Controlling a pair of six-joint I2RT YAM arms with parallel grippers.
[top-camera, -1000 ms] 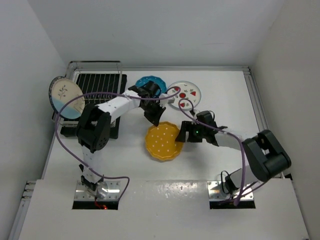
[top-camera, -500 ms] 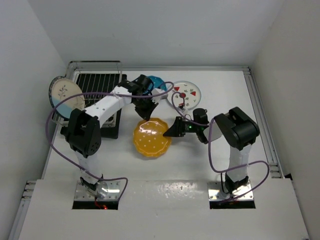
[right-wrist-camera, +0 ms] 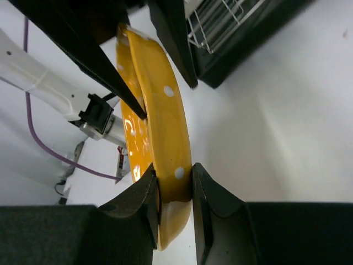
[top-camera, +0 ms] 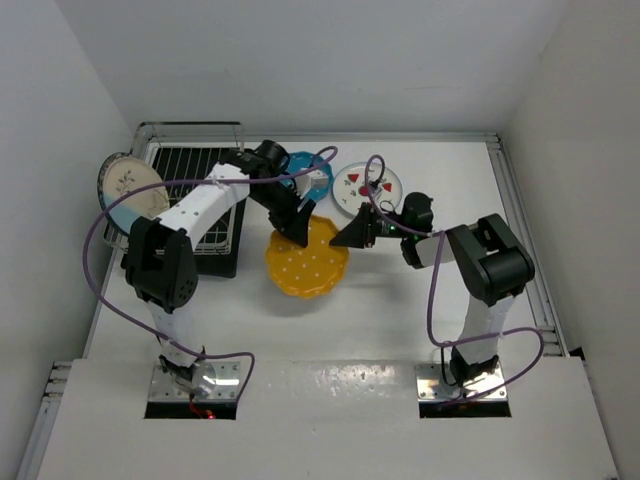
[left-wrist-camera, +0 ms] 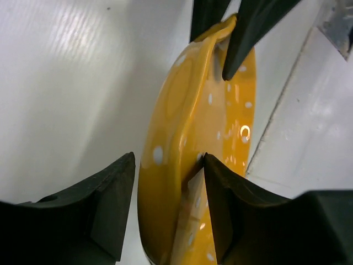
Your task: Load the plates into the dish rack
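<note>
The yellow white-dotted plate sits mid-table between both arms. My right gripper is shut on its right rim, and both fingers press the rim in the right wrist view. My left gripper straddles the plate's far-left rim with its jaws open. In the left wrist view one finger touches the yellow plate and the other stands off it. The dish rack is at the back left, with the half light-blue, half cream plate leaning at its left end.
The blue dotted plate lies behind the left arm, partly hidden. The white plate with red fruit shapes lies to its right. The rack's black drip tray reaches close to the yellow plate. Purple cables loop over both arms.
My left gripper, earlier shut on nothing, has opened. My right gripper has closed on the yellow plate's right rim. The plate has shifted left and toward the back.
</note>
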